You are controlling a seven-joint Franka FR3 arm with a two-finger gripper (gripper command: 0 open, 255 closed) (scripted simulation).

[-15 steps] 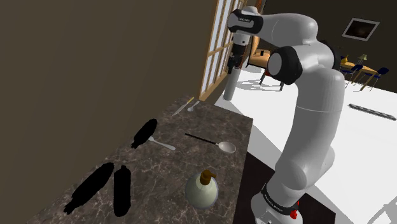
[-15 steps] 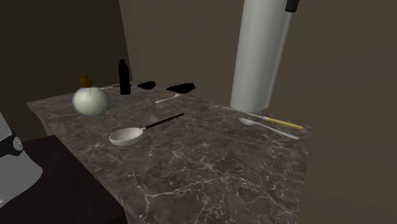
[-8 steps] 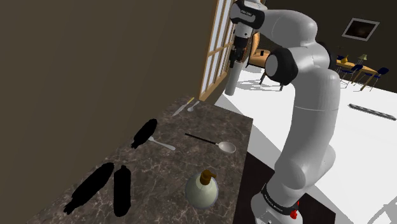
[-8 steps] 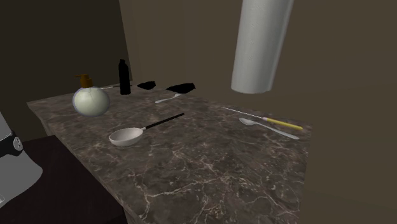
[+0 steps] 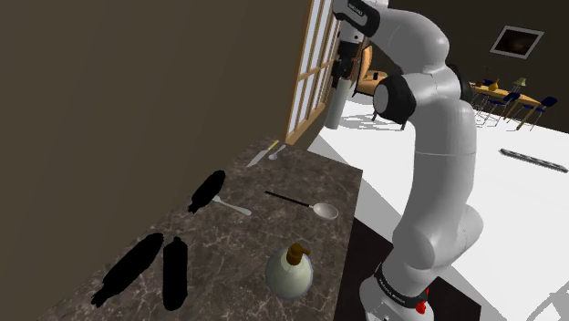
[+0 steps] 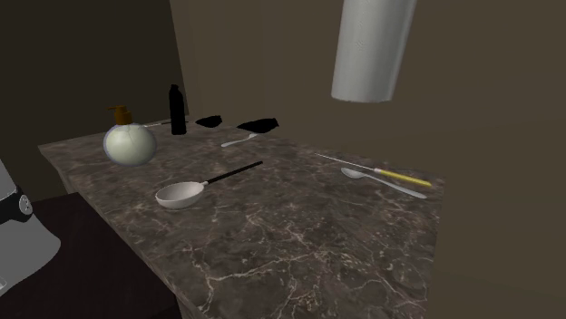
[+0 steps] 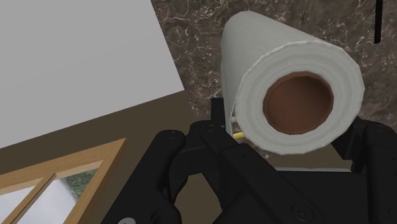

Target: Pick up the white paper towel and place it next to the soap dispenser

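One paper towel roll point(image 7: 286, 83), pinched in the claw point(image 7: 291, 137), hangs high over the table's point(image 6: 299, 245) end, well apart from the soap dispenser point(image 6: 129, 142); the second exterior view cuts off its top. Lettering point(image 5: 394, 292) on the arm's point(image 5: 438, 182) base is unreadably small.

Surface: dark marbled countertop point(image 6: 299, 245) | second exterior view's left: round pale soap dispenser point(image 6: 130, 142) stood, black bottle point(image 6: 178, 110) upright behind it | middle: black-handled white ladle point(image 6: 186, 194) and small white spoon point(image 6: 240, 140) lay apart | right: yellow-handled utensil point(image 6: 390, 172) lay beside a grey spoon point(image 6: 385, 184)
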